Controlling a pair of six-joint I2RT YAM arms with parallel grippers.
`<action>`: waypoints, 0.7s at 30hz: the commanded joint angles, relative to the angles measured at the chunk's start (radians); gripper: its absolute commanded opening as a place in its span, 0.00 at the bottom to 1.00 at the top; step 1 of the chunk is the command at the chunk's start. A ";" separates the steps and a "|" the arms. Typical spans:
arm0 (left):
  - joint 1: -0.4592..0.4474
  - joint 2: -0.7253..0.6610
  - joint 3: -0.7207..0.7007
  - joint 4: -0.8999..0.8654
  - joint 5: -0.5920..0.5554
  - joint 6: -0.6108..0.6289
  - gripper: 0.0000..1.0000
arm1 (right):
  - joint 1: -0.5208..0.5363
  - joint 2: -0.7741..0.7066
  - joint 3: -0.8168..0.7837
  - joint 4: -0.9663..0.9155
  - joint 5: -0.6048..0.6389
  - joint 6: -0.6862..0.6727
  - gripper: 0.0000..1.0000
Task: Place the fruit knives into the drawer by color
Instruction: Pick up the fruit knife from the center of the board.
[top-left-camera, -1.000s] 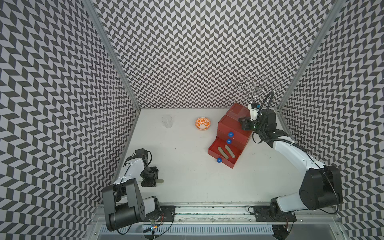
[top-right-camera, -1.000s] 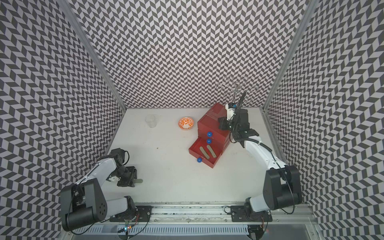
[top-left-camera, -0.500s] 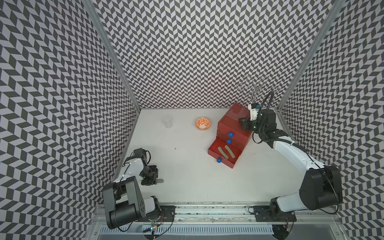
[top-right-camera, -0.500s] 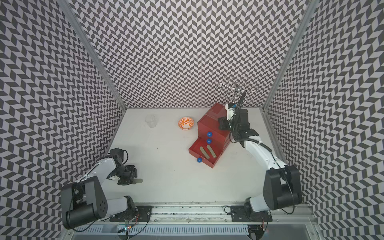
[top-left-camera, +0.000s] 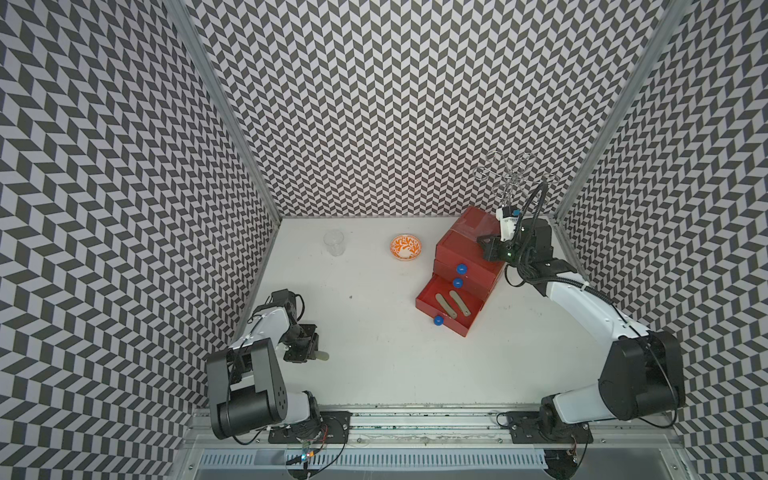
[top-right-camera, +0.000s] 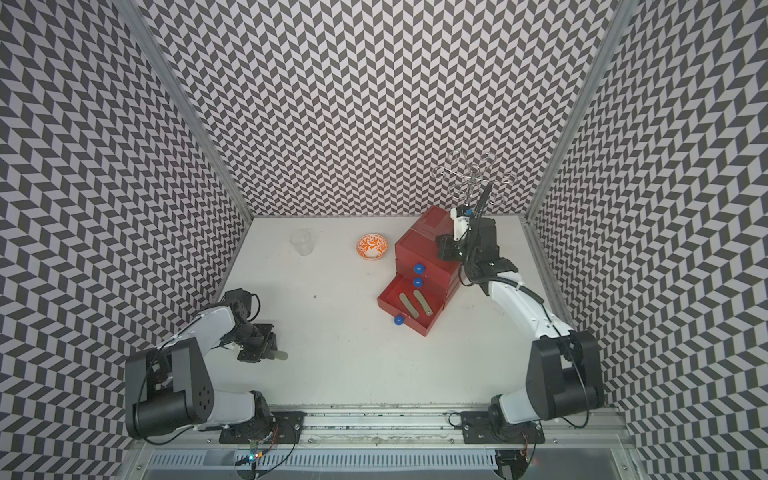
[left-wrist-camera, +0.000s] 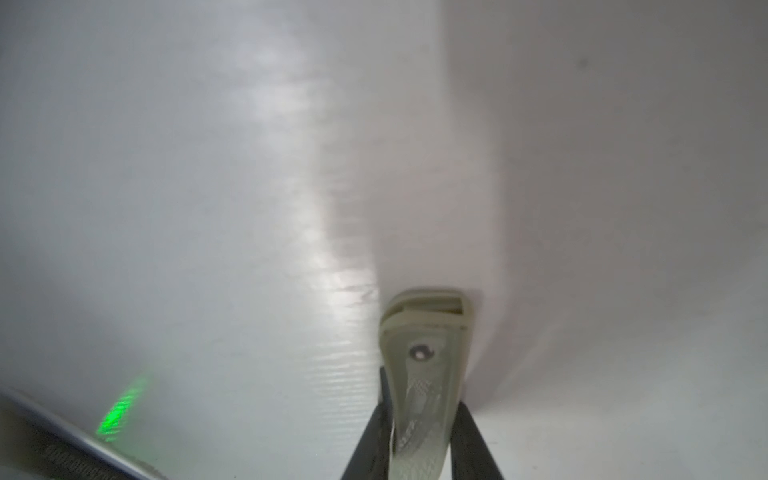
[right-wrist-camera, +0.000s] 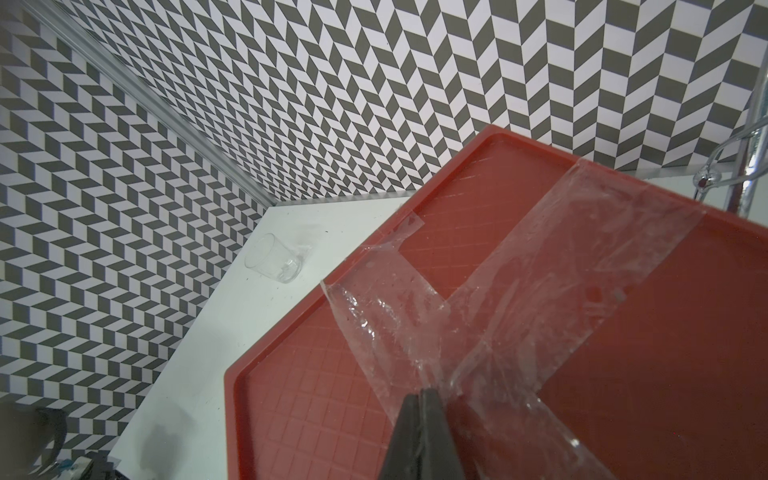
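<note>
Left arm folded low, left gripper (top-left-camera: 308, 352) tilted down, jaws pinched on a fruit knife (left-wrist-camera: 424, 365). Right arm stretched far forward, right gripper (right-wrist-camera: 420, 397) tilted down, jaws closed.

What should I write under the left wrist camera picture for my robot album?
The left gripper pinches a pale green fruit knife on the white table.

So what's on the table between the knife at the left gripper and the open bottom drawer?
Nothing: bare white table from that knife to the open drawer, in both top views.
</note>
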 joint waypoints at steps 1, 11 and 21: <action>-0.069 0.052 0.035 0.051 -0.014 0.036 0.25 | -0.002 0.079 -0.087 -0.307 0.010 0.016 0.03; -0.308 0.139 0.114 0.055 -0.041 0.089 0.24 | -0.002 0.087 -0.082 -0.315 0.021 0.018 0.03; -0.551 0.198 0.212 0.043 -0.087 0.135 0.23 | -0.003 0.096 -0.062 -0.328 0.027 0.023 0.03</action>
